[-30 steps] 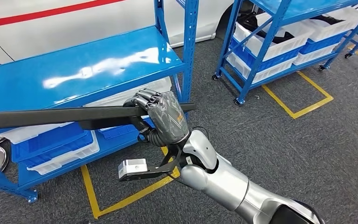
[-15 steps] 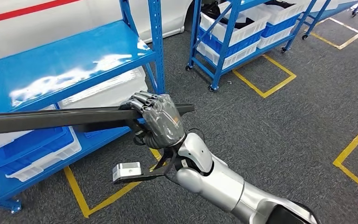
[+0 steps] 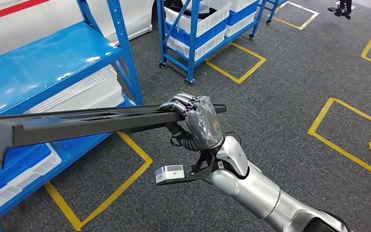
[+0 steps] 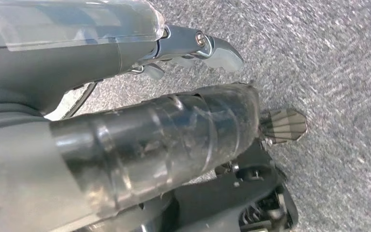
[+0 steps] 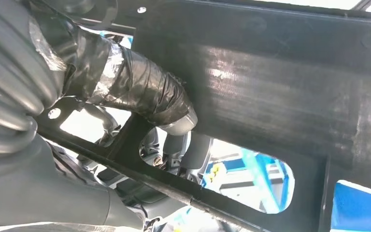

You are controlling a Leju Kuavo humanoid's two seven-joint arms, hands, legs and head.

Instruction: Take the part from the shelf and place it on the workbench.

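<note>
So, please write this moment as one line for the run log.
phase: carrying | right hand: holds long black plastic part near one end | part: level, off blue metal shelf | workbench: unseen

The part (image 3: 92, 124) is black; the right robot hand (image 3: 198, 121) dark grey on a silver arm (image 3: 256, 188). Shelves (image 3: 43, 67) are blue, bins (image 3: 77, 94) white, floor (image 3: 280, 87) grey carpet with yellow lines.

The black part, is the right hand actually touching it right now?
Touching. In the head view the right hand has its fingers wrapped over the long black part near one end, carrying it clear of the blue shelf; the right wrist view shows its thumb pressed against it.
</note>
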